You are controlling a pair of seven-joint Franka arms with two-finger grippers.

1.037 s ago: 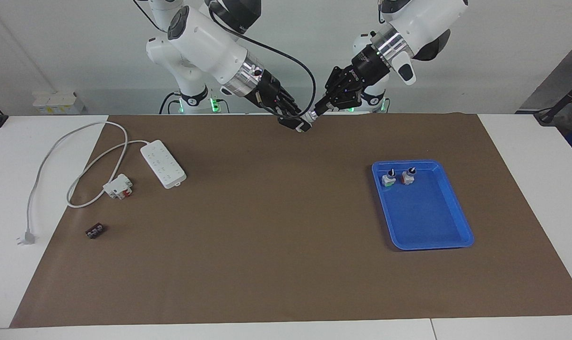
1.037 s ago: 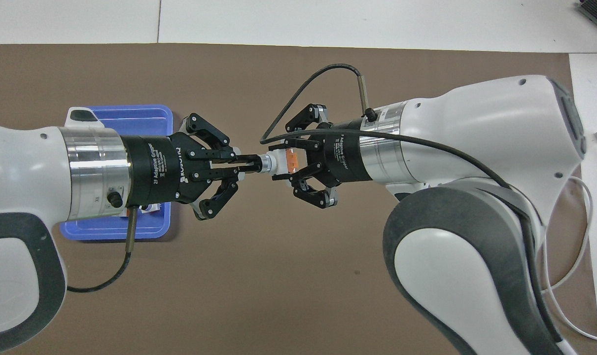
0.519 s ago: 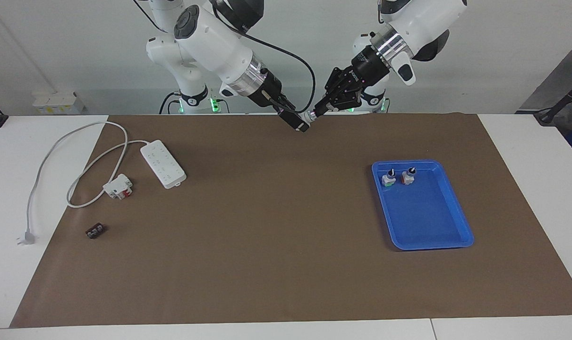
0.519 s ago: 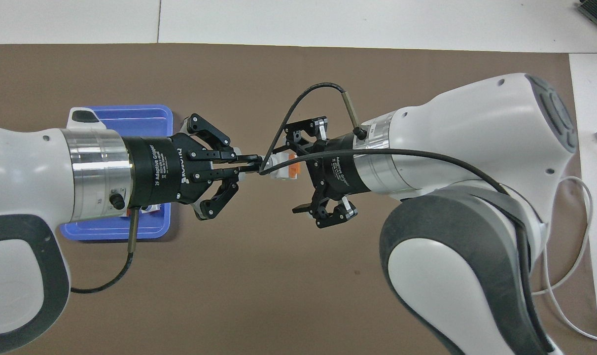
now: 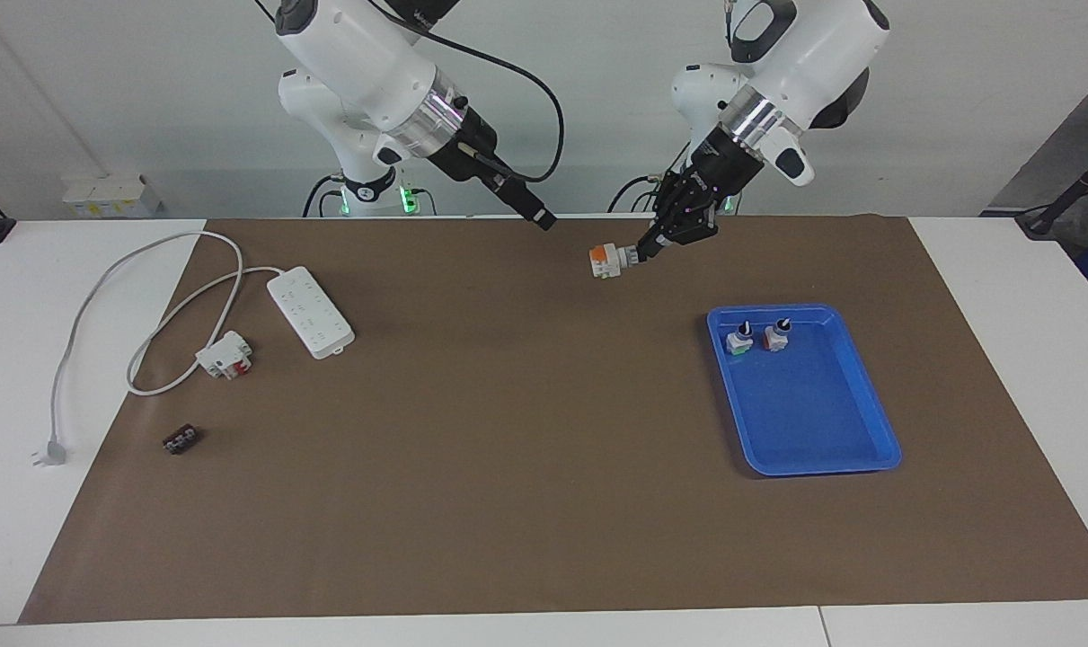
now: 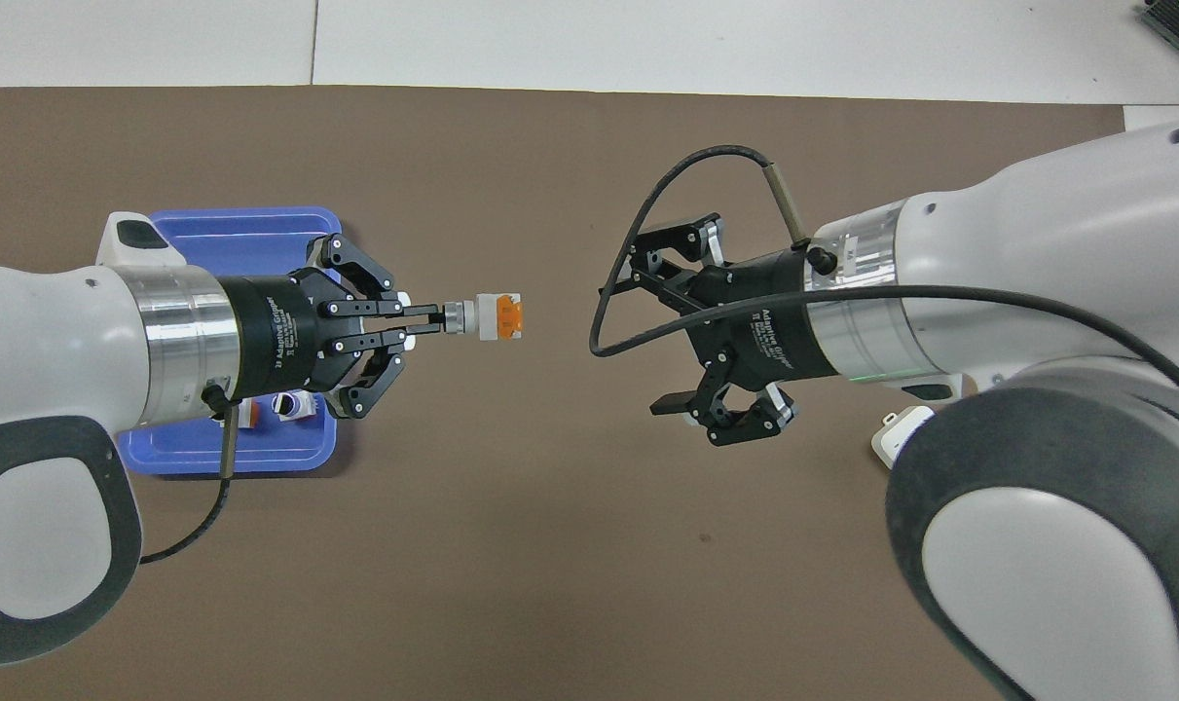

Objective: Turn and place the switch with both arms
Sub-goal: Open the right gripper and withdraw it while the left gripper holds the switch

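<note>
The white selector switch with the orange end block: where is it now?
The switch hangs in the air over the brown mat, held by its knob in the shut left gripper, beside the blue tray.

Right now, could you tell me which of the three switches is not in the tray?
The orange-ended switch, held in the air by the left hand; the other two stand in the tray.

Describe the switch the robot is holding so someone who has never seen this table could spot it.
Start at the blue tray, then look up at the left gripper raised over the brown mat. The switch is pinched there by its knob, and its end is orange.
</note>
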